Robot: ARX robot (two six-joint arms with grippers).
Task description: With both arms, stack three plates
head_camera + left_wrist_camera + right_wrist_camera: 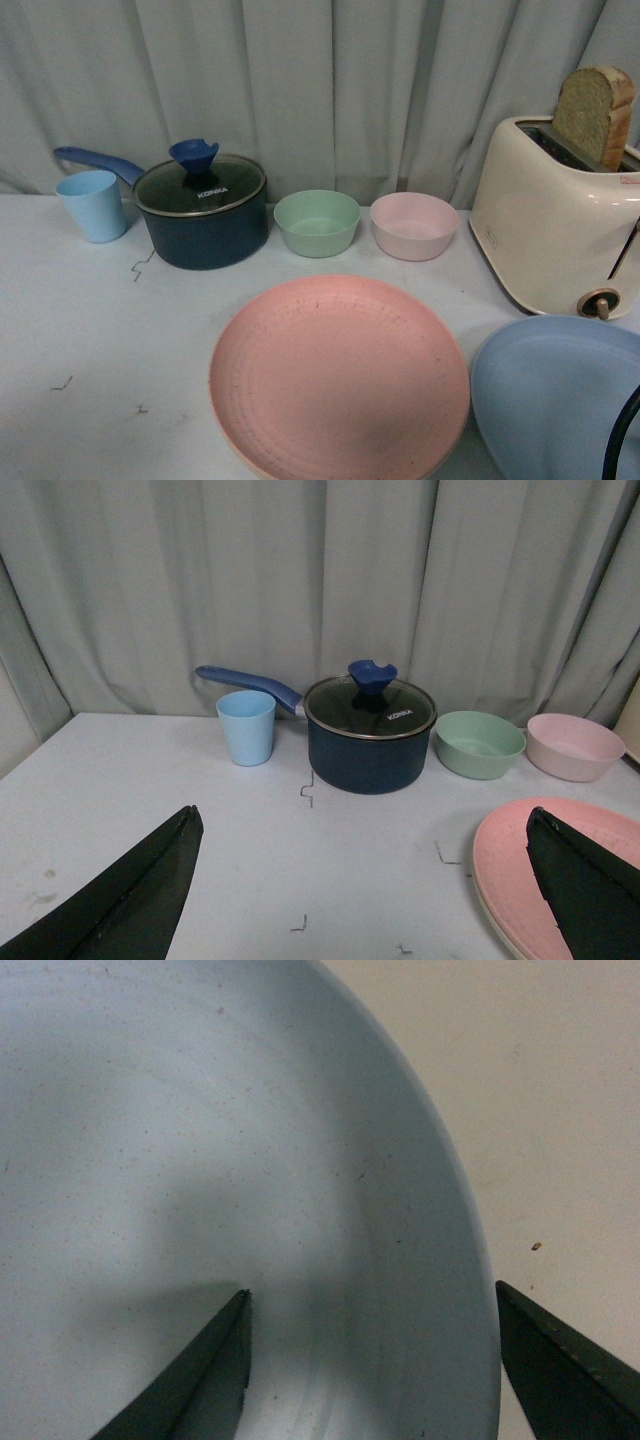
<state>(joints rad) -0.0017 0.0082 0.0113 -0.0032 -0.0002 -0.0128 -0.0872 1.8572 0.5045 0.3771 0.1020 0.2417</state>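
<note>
Blue plate [200,1160] rim between spread right claw [371,1290] tips, pink plate [340,375] alongside

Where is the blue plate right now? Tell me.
In the front view, the blue plate is at the near right, beside the pink plate and in front of the toaster.

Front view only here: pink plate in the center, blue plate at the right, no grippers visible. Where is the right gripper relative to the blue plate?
Observer: The right gripper is open and straddles the rim of the blue plate, with one finger over the plate and one over the table.
Operator: And the left one?
Observer: The left gripper is open and empty, with one finger over the edge of the pink plate.
Operator: I can't find the cream plate.
Observer: The rim of the cream plate shows directly beneath the pink plate.
</note>
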